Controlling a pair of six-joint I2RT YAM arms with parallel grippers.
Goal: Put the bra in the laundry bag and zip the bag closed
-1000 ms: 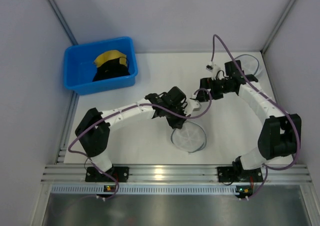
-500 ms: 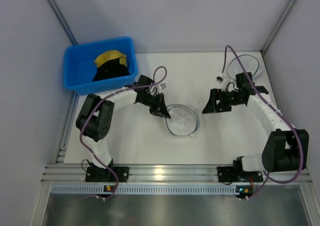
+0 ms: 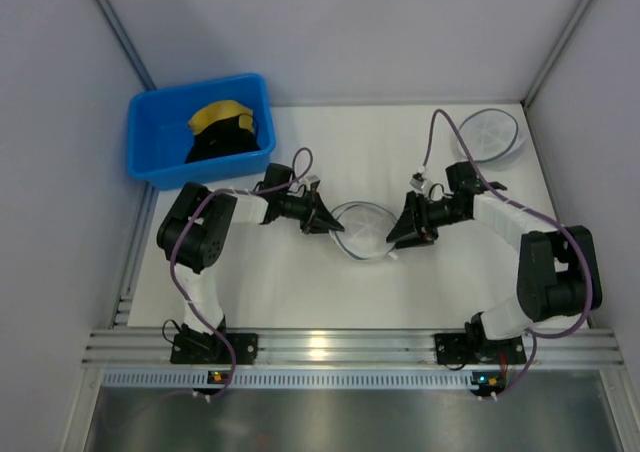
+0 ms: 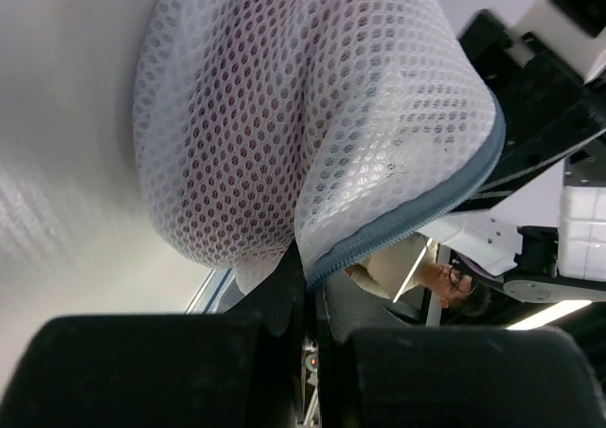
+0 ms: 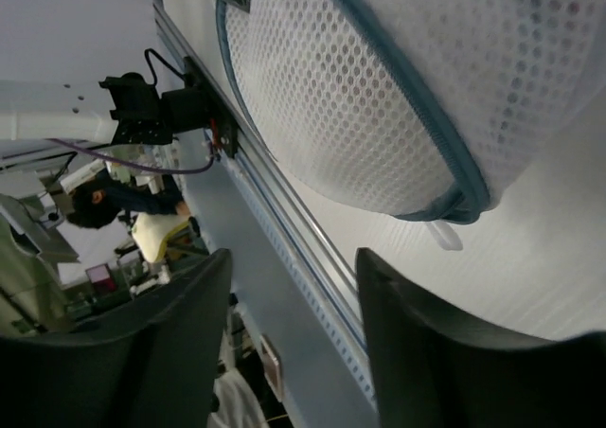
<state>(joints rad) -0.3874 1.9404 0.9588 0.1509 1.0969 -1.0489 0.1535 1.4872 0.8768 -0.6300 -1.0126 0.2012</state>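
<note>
Laundry bag: lay mid-frame on the desk
Bra: reddish tint showed through the mesh
Left fingers: I clamped the bag's left edge
Right fingers: stood spread, empty, by its right edge

Pale grey walls enclose the white table on three sides.

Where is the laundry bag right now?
In the top view the laundry bag lies at the middle of the table, the left pincer pinching its left edge and the right pincer open at its right side.
</note>
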